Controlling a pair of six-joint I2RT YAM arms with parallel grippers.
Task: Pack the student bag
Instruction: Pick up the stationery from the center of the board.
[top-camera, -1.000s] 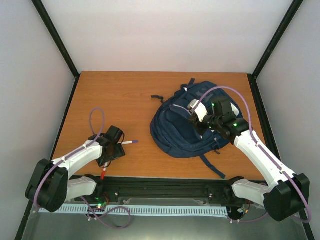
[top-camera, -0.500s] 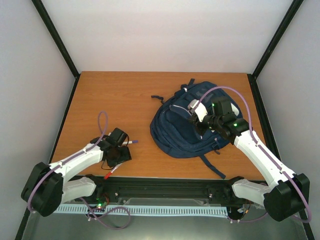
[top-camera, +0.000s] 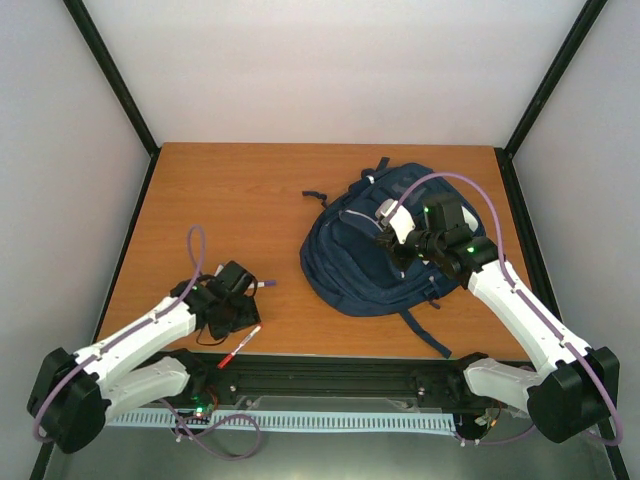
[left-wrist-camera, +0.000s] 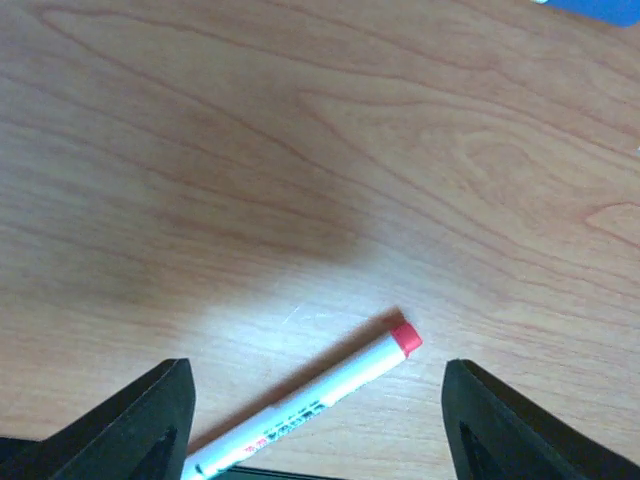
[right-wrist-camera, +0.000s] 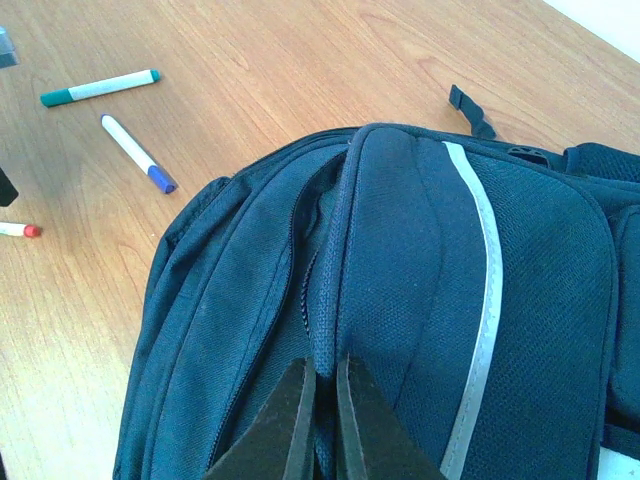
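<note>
Left gripper (left-wrist-camera: 312, 395) eases back, jaws wide apart, empty. Red marker (top-camera: 240, 346) now loose at its 5 o'clock, pickup pending. Right gripper (right-wrist-camera: 322, 385) clamps student bag (top-camera: 345, 265) seam.

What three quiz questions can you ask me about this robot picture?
1. True or false: the student bag lies on the right half of the table.
2. Which colour is the cap of the marker lying under the left arm's open jaws? A green, B red, C blue.
3. Fill in: the right arm's jaws are shut on the ____.

Key: 1 true; 2 B; 3 student bag, pinched at a fabric edge by its zipper.
</note>
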